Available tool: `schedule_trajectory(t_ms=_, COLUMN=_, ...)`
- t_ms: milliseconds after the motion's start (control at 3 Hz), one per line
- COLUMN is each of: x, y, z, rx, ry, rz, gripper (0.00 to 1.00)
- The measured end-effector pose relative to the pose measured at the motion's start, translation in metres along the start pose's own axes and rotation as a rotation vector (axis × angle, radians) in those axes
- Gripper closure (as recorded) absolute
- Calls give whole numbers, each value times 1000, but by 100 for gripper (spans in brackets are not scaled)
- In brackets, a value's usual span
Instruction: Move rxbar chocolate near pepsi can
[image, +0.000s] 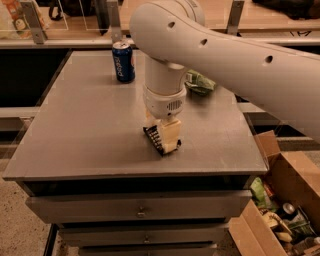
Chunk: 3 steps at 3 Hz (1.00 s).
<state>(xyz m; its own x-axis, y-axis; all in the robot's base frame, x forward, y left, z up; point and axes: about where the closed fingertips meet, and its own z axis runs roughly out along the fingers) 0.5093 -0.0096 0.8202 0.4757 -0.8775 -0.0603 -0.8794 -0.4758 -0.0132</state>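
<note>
The rxbar chocolate (154, 139), a flat black wrapper with white text, sits tilted at the table's front middle. My gripper (162, 134) comes straight down onto it from the white arm. Its cream fingers (170, 135) close on the bar from both sides and hide the bar's right part. The pepsi can (123, 62), dark blue with a silver top, stands upright at the far left of the table, well behind the gripper.
A green snack bag (200, 83) lies at the back right, partly behind the arm. The grey table (80, 130) has drawers below its front edge. An open cardboard box (285, 200) of items stands on the floor at the right.
</note>
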Motion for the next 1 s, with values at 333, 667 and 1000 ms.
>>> schedule_trajectory(t_ms=333, x=3, y=-7, z=-9, rx=17, ry=-35, rz=21, gripper=100)
schedule_trajectory(t_ms=667, x=5, y=-23, z=-25, rx=40, ry=-58, rz=50, gripper=100)
schedule_trajectory(t_ms=1000, x=7, y=-52, z=-47, rx=98, ry=-64, rz=119, gripper=100)
